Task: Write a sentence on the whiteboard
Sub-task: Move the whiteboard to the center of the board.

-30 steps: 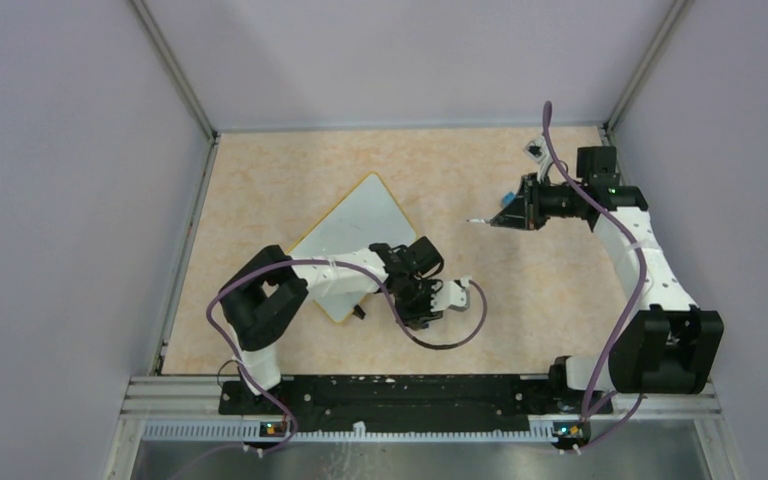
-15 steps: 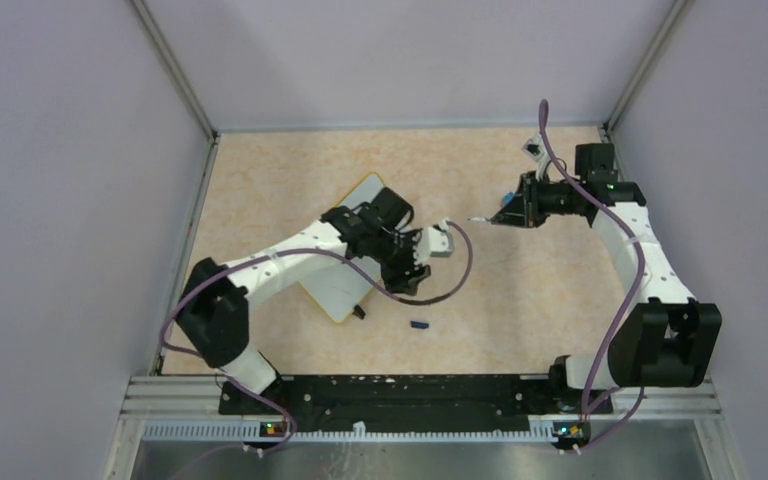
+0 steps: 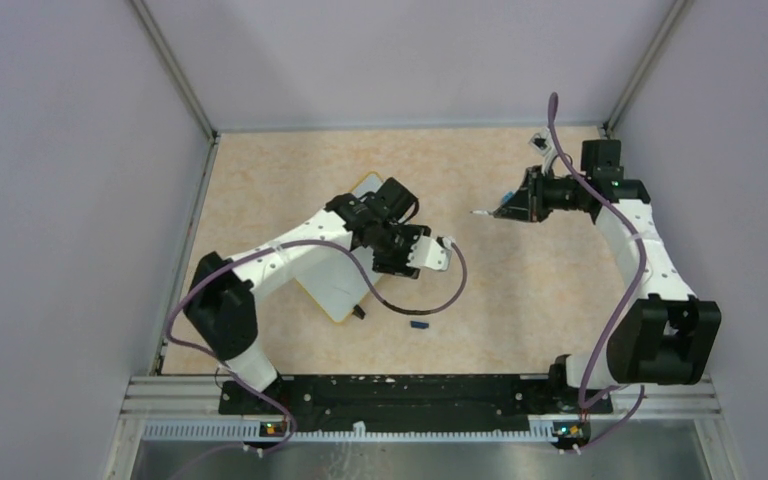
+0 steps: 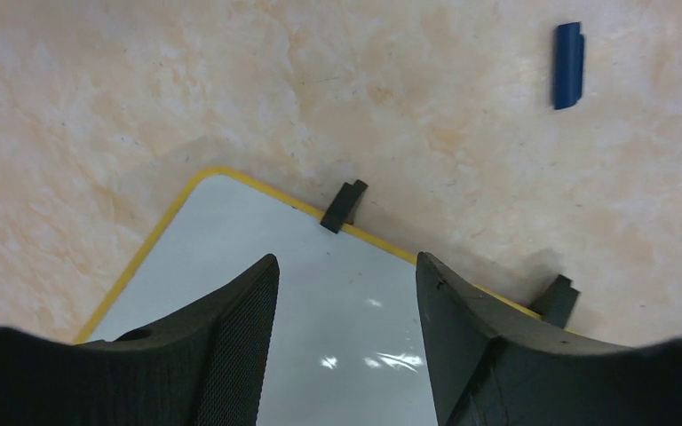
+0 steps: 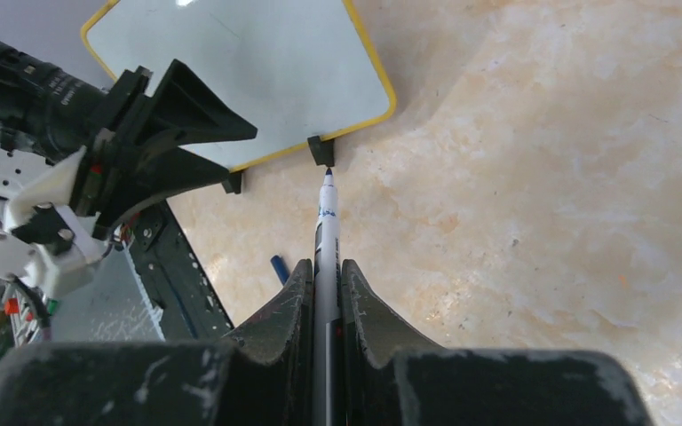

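Nearest the near edge of the worktop (image 3: pixel 520 330) a blue cap (image 3: pixel 419 324) lies loose, just off the near corner of the whiteboard (image 3: pixel 332 288). The whiteboard lies flat, left of centre, turned diagonally with one corner toward the far edge. Its two black clip feet (image 4: pixel 344 204) sit on the edge facing the cap. No writing shows on the parts in view. The left gripper (image 3: pixel 401 252) is over that clip-foot edge, jaws apart with nothing between them, so the whiteboard is directly under it and not held. The fingers don't touch the surface. Further back, toward the far right corner, the right gripper (image 3: pixel 520 207) is clamped on a marker (image 5: pixel 327 222). The bare tip points left at the whiteboard, raised and well apart from it, with open worktop between. Risks as I judge them: nothing pins the whiteboard, so pen pressure could push it along the worktop and smear the strokes. The left arm (image 3: pixel 290 255) and its cable (image 3: pixel 440 300) cover much of the writing area, so the marker coming in could hit them. The marker sticks far out of the jaws, so a side load could twist it in the grip. The cap could get swept away.
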